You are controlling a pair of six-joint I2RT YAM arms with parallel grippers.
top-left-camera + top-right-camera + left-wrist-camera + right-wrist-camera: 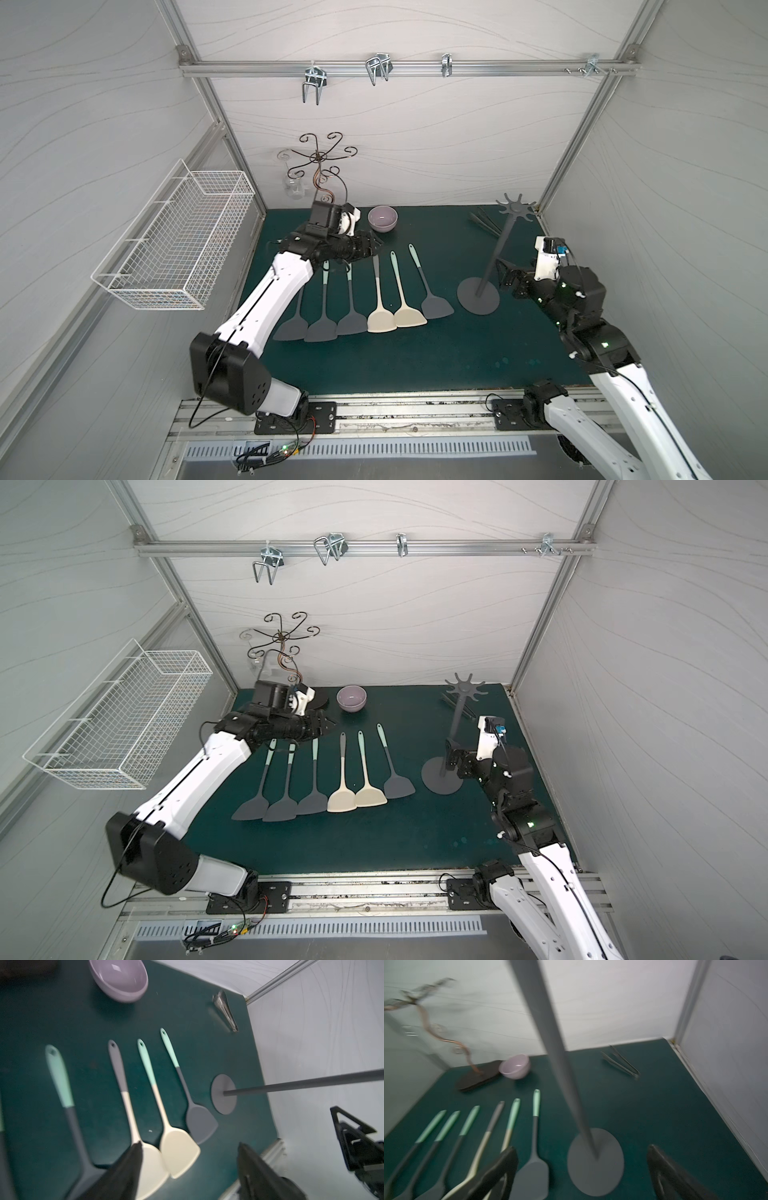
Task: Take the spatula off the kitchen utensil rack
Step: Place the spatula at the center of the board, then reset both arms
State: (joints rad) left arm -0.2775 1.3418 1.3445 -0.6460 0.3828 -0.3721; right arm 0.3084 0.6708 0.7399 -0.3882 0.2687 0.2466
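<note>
Surface: a dark green mat (415,357) floored a grey-walled booth.
Rack: the dark grey kitchen utensil rack (496,253), with its round base, thin pole and star crown, stood upright at the right.
Spatulas: six long-handled spatulas (377,286), four grey-bladed and two cream, lay flat in a row left of the rack, the nearest blade just beside its base.
Left arm: the left gripper (190,1145) hung over the handle ends, fingers apart and empty.
Right arm: the right gripper (581,1148) was spread wide at the lower pole, a finger on each side, neither touching.
Back: a lilac bowl (382,218) and metal tongs (484,222).
</note>
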